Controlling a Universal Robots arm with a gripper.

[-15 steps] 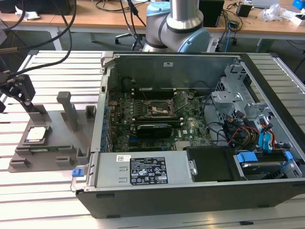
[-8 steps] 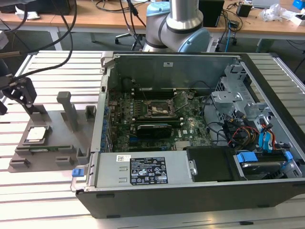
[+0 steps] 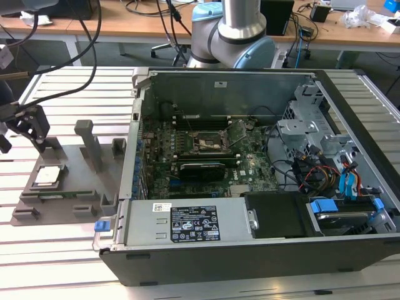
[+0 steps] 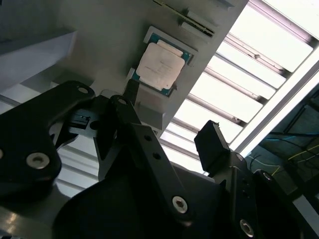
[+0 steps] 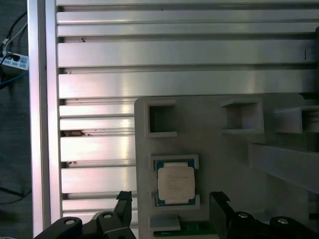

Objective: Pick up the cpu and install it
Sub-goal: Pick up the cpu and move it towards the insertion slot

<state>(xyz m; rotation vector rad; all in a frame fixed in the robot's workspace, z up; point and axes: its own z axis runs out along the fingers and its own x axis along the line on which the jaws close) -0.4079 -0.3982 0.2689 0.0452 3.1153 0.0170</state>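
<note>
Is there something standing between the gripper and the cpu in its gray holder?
Nothing visible does. The open gripper hangs apart from the cpu, whose silvery top lies bare in the gray holder.

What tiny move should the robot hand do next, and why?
Probably lower straight down: the open gripper hovers above the cpu, one finger toward each side, and the cpu lies untouched in its gray holder.
</note>
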